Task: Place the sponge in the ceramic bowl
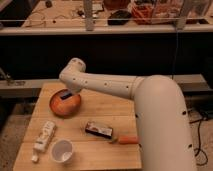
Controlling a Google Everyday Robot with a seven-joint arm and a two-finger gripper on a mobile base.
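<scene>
The arm covers the bench's right edge and cuts off an orange item by the near edge. At the near-left corner stands a white cup, with nothing visible inside. Toward the far-left corner the gripper hangs over the bowl, hiding part of its inside. The bluish sponge is at the gripper's tip; whether it is clamped or lying loose cannot be told.

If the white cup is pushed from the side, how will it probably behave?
The white cup stands upright and looks empty, so it is probably light and may slide or tip. Being round, it would likely roll once tipped. The tool hangs over the ceramic bowl, away from it.
</scene>
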